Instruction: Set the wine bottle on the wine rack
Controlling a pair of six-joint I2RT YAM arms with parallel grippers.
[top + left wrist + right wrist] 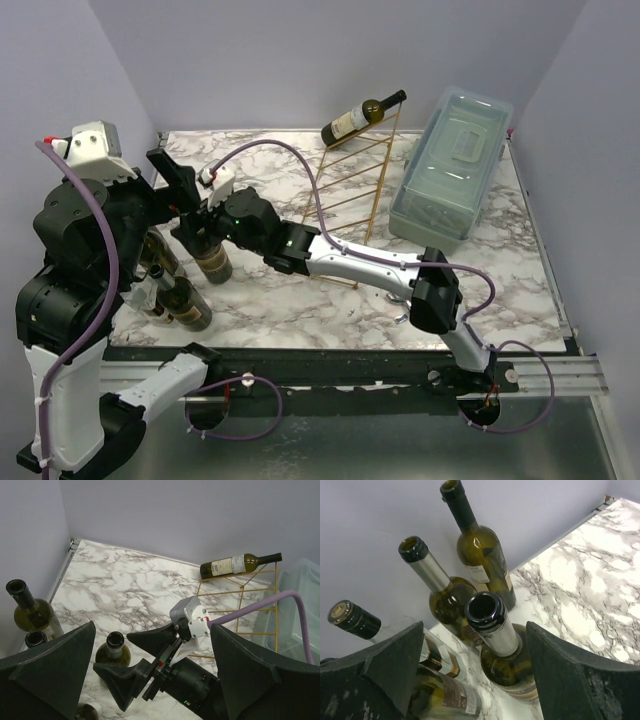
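Note:
The gold wire wine rack [358,200] stands at the back centre, and one green wine bottle [357,120] lies across its top; rack [240,605] and bottle [235,565] also show in the left wrist view. My right gripper [200,228] reaches left and is open, with its fingers either side of the neck of an upright open green bottle [492,630], not touching it. In the right wrist view the right gripper [475,625] sits at the bottle's mouth. My left gripper [152,626] is open and empty, held high above the right gripper.
Several other bottles stand by the left wall: a silver-necked one [432,580], a tall dark one [480,550] and a labelled one. A pale blue-grey plastic box [452,165] sits to the right of the rack.

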